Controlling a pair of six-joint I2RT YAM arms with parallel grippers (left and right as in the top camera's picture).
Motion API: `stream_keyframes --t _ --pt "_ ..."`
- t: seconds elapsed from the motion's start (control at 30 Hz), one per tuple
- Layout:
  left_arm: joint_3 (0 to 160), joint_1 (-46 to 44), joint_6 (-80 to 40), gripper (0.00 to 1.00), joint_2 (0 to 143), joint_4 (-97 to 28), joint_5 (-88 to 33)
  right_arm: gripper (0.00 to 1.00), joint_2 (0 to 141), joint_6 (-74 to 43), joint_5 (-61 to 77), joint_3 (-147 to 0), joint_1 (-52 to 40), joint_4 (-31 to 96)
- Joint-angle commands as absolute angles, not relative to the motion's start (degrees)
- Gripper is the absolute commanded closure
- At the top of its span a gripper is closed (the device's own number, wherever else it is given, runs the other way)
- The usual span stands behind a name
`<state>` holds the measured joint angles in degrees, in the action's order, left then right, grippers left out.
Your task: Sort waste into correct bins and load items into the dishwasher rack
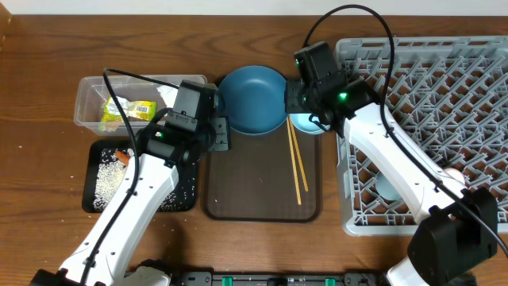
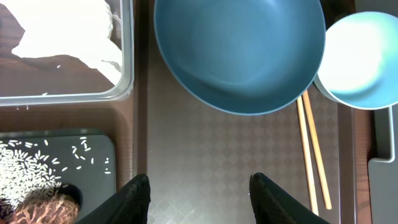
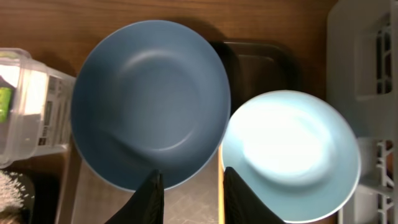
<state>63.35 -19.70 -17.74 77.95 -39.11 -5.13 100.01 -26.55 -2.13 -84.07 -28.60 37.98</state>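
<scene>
Dish loading: the right hand, slightly open and empty, is over the blue plate rim and must pinch it; left hand is open.

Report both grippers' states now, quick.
Left gripper: open, empty, above the brown tray.
Right gripper: partly open, holding nothing, at the blue plate rim.

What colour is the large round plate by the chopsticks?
Round plate: deep blue, best in right wrist view.
</scene>
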Motion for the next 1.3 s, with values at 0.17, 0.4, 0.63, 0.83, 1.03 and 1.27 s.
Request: stream_keyframes --t 0.17,0.4,0.63,0.83,1.03,1.27 --pt "64.7 -19.6 -17.3 0.47 77.8 -39.4 -4.0 0.81 98.9 -19.5 -0.7 -85.3 -28.9 36.9" --pt "64.7 -19.6 -17.3 0.47 77.8 -39.4 -4.0 0.89 99.6 -8.1 -10.9 -85.3 -28.9 35.9" --pt "64.7 -19.6 -17.3 0.47 77.8 -39.4 -4.0 0.58 102.4 8.8 -12.3 -85.3 -28.6 33.0" --pt "64.7 -19.6 -17.2 0.47 77.8 -39.4 -4.0 0.55 105.7 17.1 -12.2 -85.3 -26.9 30.6" --pt "64.7 -19.6 -17.2 0.47 77.8 -39.5 -4.0 0.60 110.4 20.3 -14.4 -85.3 -25.0 27.9" --pt "64.7 -19.6 -17.2 0.47 77.8 -39.5 -4.0 0.60 114.4 21.1 -15.2 -85.3 -22.9 27.5"
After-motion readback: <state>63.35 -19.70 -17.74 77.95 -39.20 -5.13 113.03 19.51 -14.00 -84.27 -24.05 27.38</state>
